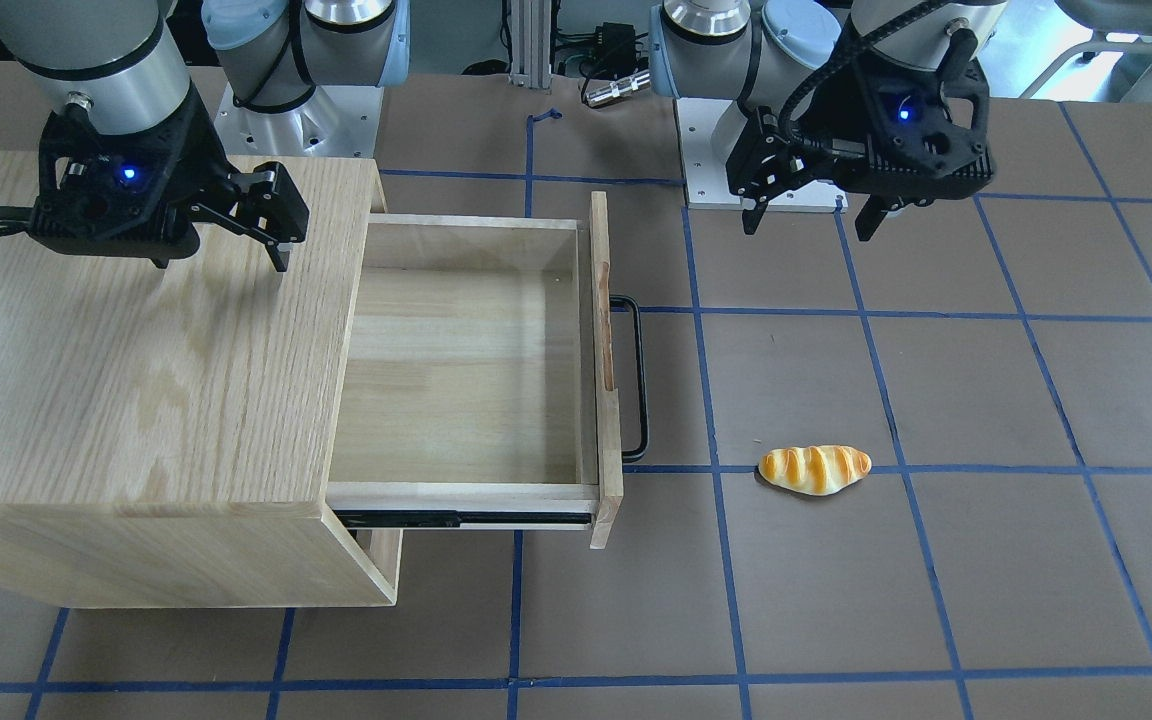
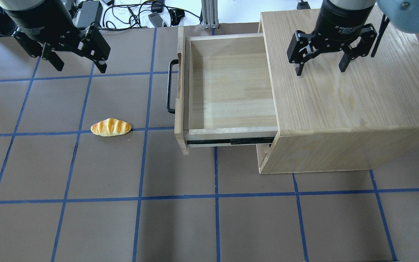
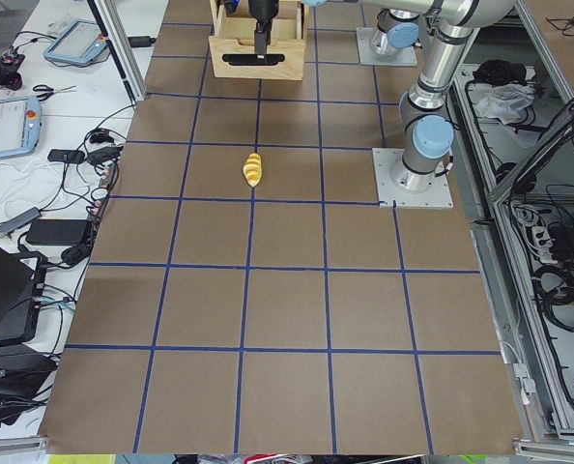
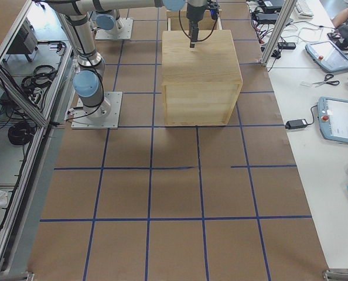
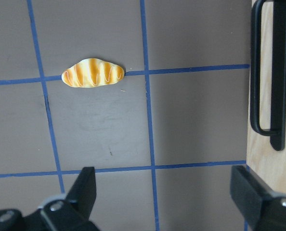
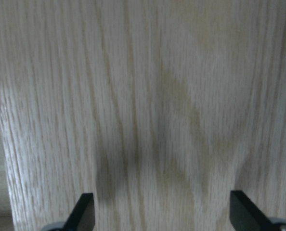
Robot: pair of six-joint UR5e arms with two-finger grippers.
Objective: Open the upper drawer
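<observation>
The upper drawer (image 1: 466, 370) is pulled far out of the oak cabinet (image 1: 116, 370). Its pale inside is bare, and its black bar handle (image 1: 641, 375) faces the table's middle. The overhead view shows the drawer (image 2: 231, 83) and handle (image 2: 170, 85) too. My left gripper (image 2: 80, 68) is open and empty. It hovers over the table beyond the handle and touches nothing. Its wrist view shows the handle (image 5: 273, 72) at the right edge. My right gripper (image 2: 320, 71) is open and empty above the cabinet top (image 2: 347, 102).
A toy bread roll (image 2: 111, 127) lies on the brown mat on a blue tape line, left of the drawer front. It also shows in the left wrist view (image 5: 93, 72). The arm bases (image 1: 296, 110) stand behind the cabinet.
</observation>
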